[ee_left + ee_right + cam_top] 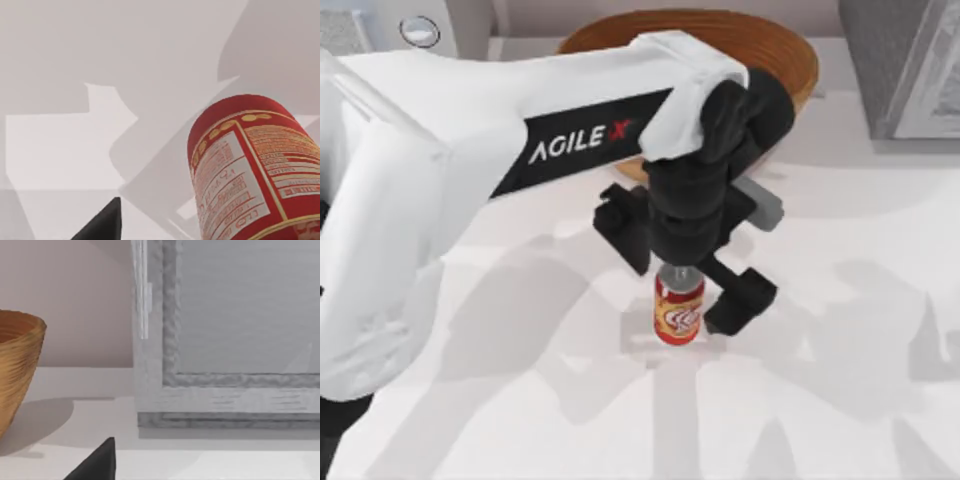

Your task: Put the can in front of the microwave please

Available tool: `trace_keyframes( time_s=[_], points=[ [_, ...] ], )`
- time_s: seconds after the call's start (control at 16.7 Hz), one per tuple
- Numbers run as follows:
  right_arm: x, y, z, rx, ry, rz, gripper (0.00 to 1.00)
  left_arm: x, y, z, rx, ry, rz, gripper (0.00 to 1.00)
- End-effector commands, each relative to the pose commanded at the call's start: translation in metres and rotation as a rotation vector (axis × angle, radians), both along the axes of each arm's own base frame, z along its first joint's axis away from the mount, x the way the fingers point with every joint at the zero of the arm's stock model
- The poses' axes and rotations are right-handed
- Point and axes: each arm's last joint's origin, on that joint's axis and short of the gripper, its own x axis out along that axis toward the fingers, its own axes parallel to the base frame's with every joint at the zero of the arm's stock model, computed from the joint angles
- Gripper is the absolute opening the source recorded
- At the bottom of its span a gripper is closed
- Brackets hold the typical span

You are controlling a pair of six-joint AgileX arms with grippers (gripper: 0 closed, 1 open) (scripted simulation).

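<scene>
Between my left gripper's [692, 292] jaws, near the middle of the white desk [520, 400], stands the small red drink can with a yellow-orange and white swirl logo [678, 310], upright. The jaws are spread, one black finger on each side of the can; I can't tell if either touches it. Beyond the jaws sits a round brown woven basket [780, 50]. The light grey-white microwave with a round silver dial [410, 25] is far back left of them. Right jaws: can't tell; the right wrist view faces a darker speckled grey box [225, 340].

Bright even light; soft overlapping shadows on table [840, 400].
</scene>
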Motion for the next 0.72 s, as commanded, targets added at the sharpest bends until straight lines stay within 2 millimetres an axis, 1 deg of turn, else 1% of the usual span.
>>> trace_keyframes(
  time_s=[0.66, 0.72],
  points=[
    [0.0000, 0.0000, 0.0000, 0.000, 0.000, 0.000, 1.00, 0.0000, 0.0000, 0.0000, 0.000, 0.000, 0.000, 0.02],
    [0.0000, 0.0000, 0.0000, 0.000, 0.000, 0.000, 1.00, 0.0000, 0.0000, 0.0000, 0.000, 0.000, 0.000, 0.00]
  ],
)
